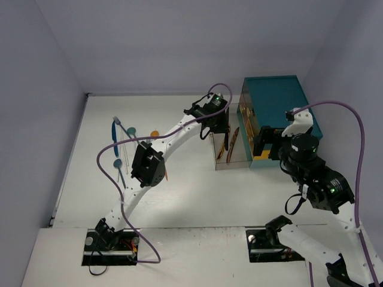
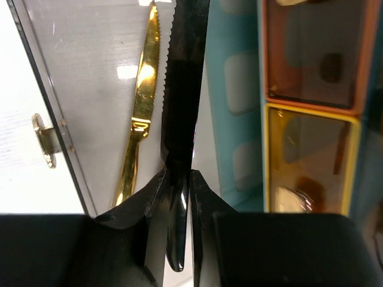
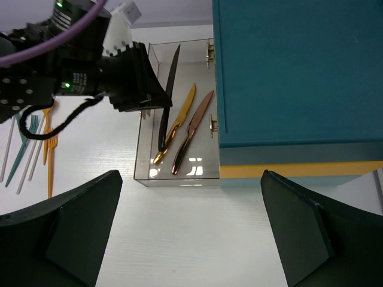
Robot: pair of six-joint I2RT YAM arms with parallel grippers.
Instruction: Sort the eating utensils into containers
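Observation:
My left gripper [image 1: 219, 128] is shut on the handle of a black serrated knife [image 2: 182, 89], holding it over the clear drawer box [image 3: 179, 178] next to the teal chest. In the left wrist view the fingertips [image 2: 157, 190] pinch the handle. A gold knife [image 2: 142, 113] lies in the box below. The right wrist view shows the black knife [image 3: 167, 95], the gold knife [image 3: 178, 122] and a copper knife [image 3: 194, 128] in the box. My right gripper [image 3: 191, 233] is open and empty, above the table in front of the box. Several utensils lie on the table at the left [image 1: 122, 143].
The large teal chest [image 1: 281, 101] with a yellow band stands right of the clear box. Its orange drawer [image 2: 311, 54] and yellow drawer [image 2: 308, 161] show in the left wrist view. An orange fork [image 3: 49, 149] and a teal fork [image 3: 21, 149] lie left of the box.

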